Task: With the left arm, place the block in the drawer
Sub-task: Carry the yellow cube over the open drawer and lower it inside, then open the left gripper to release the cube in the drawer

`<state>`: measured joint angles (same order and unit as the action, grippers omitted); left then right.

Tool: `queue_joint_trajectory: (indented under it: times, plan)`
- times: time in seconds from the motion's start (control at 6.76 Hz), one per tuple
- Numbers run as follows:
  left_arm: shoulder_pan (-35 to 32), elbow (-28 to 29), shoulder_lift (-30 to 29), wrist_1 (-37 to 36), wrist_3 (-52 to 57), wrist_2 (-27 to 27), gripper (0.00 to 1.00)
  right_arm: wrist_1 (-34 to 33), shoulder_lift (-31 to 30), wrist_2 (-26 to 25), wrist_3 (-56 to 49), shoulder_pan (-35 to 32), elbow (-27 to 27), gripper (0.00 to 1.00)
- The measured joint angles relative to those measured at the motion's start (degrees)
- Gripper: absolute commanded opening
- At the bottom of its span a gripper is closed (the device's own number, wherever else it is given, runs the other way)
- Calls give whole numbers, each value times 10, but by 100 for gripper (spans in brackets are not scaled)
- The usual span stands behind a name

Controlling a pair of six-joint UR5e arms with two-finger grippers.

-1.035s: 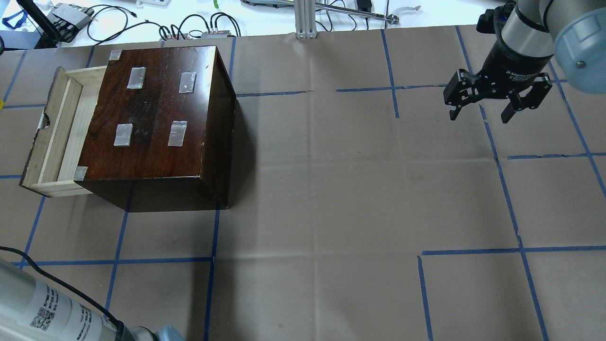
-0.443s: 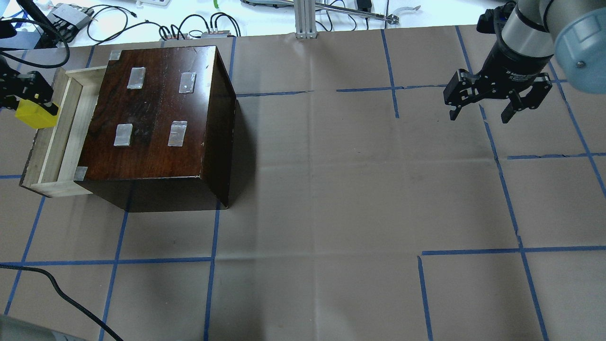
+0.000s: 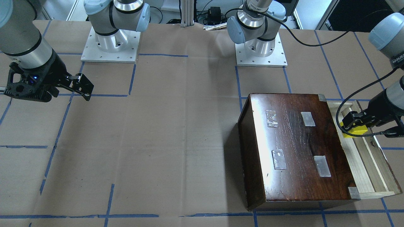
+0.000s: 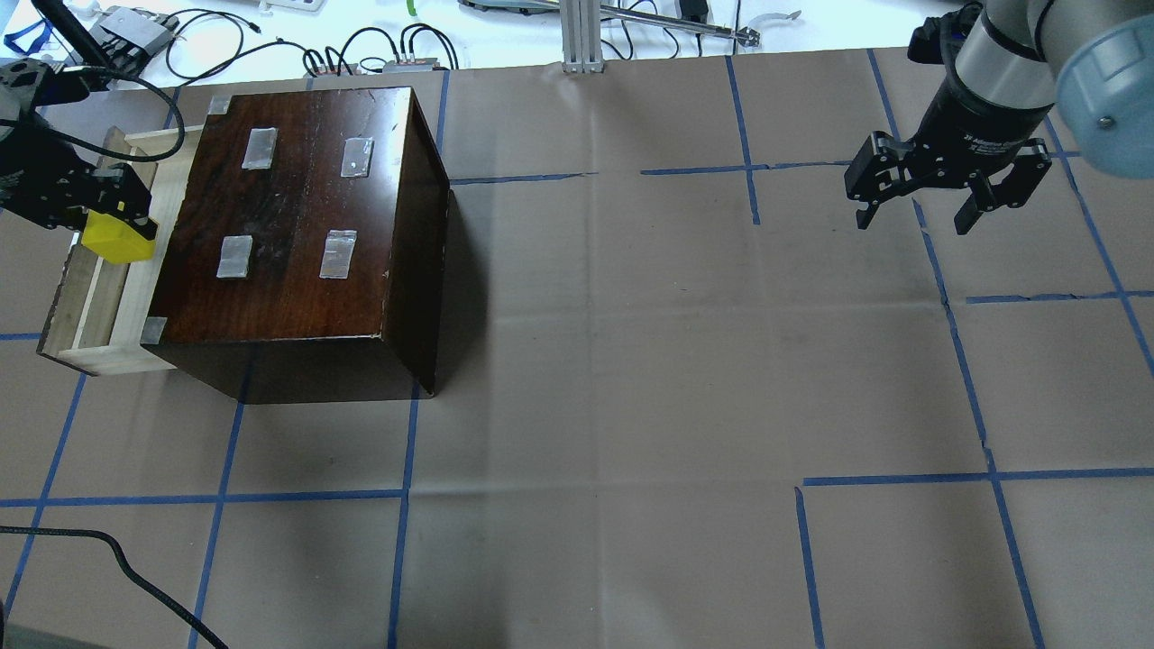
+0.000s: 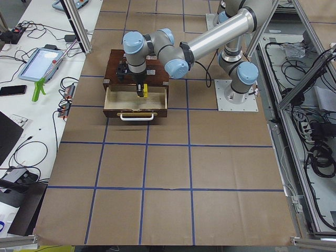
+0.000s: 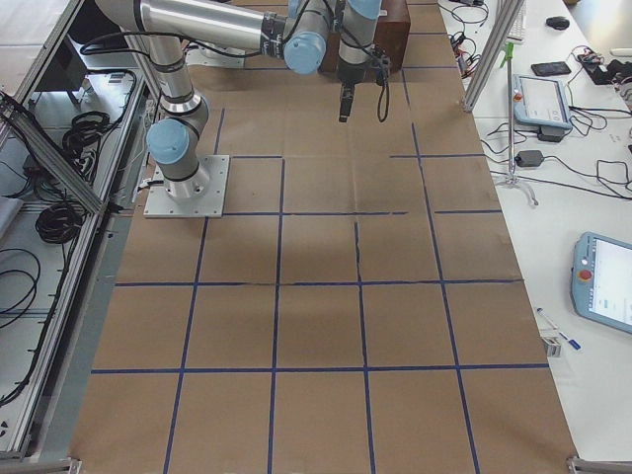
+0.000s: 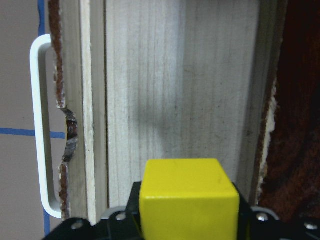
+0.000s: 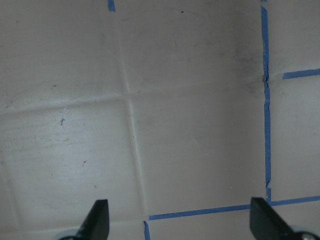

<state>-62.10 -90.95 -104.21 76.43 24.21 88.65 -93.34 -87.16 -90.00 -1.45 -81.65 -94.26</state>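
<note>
Left black pincer [image 4: 113,216] is clamped on a small bright yellow cube [image 4: 117,243] above the open pale-wood drawer [image 4: 95,297] of a dark-brown cabinet [image 4: 297,207]; right pincer [image 4: 914,223] is held wide over the paper-covered counter [image 4: 631,406].

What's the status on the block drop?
Left gripper shut on yellow block, above the open drawer; not released. Right gripper open, above the table, away from the cabinet. Drawer floor beneath looks unobstructed.
</note>
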Motion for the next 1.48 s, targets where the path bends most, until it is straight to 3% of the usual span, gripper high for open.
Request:
queue_joint_trajectory:
  times: [0.3, 0.44, 0.59, 0.74, 1.48]
  plan:
    - [2, -9, -12, -17, 6, 1, 21, 0, 0, 0, 0, 0, 0, 100]
    - [4, -9, -18, -27, 8, 2, 31, 0, 0, 0, 0, 0, 0, 100]
    - [6, -10, -22, -34, 9, 3, 89, 0, 0, 0, 0, 0, 0, 100]
    - [6, -11, -24, -36, 9, 2, 98, 0, 0, 0, 0, 0, 0, 100]
    - [6, 7, -3, -32, 8, 4, 99, 0, 0, 0, 0, 0, 0, 100]
